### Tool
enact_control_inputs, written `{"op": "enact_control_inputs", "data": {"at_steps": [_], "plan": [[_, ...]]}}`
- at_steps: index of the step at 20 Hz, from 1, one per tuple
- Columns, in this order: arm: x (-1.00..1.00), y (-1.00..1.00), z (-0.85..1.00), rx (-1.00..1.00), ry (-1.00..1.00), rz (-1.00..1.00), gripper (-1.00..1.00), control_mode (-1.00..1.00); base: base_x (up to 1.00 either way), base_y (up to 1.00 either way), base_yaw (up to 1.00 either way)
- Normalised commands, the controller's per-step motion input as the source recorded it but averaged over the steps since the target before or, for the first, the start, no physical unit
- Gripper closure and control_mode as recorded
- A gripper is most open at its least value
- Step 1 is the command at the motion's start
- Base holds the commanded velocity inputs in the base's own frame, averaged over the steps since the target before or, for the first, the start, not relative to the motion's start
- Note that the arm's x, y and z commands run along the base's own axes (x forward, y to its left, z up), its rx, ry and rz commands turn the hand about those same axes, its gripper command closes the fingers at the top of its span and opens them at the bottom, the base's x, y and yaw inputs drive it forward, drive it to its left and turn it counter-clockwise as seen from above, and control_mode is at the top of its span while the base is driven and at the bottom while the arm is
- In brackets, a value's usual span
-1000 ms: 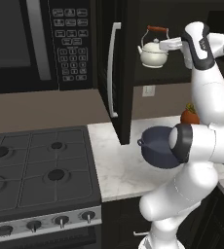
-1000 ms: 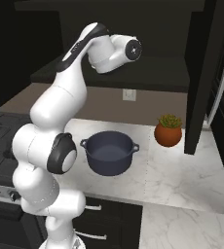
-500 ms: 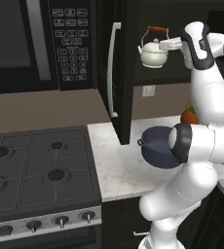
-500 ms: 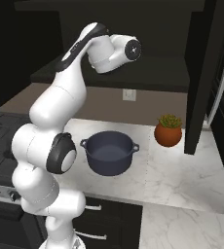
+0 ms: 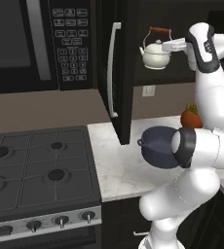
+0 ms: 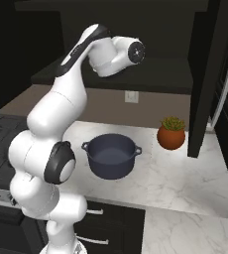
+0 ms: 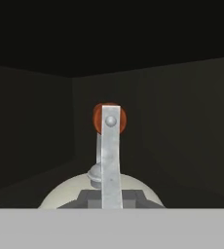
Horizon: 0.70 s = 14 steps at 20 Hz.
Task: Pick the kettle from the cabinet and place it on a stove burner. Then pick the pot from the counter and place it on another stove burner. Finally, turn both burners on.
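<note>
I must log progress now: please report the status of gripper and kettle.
Gripper shut on kettle handle, inside open cabinet. Pot waits on counter. Cabinet door beside the way to the burners.

The kettle [image 5: 156, 54] has shifted slightly leftward.

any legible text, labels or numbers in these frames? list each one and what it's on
Microwave keypad: rows of small pale markings on its buttons, too small and blurred to read.
Stove knobs: no markings can be made out.
Kettle, pot, cabinet door and wall outlet: no text or labels.
Nothing in these views can be quoted as readable text.
</note>
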Motion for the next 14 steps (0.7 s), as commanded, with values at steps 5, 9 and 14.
{"op": "enact_control_inputs", "data": {"at_steps": [5,9,14], "plan": [[-0.4,0.0,0.0,0.0,-0.01,0.0,1.0,-1.0,0.0,0.0,0.0],[-0.47,0.0,0.0,0.0,-0.03,-0.01,1.0,-1.0,0.0,0.0,0.0],[-0.51,0.0,0.0,0.0,-0.05,-0.01,1.0,-1.0,0.0,0.0,0.0]]}}
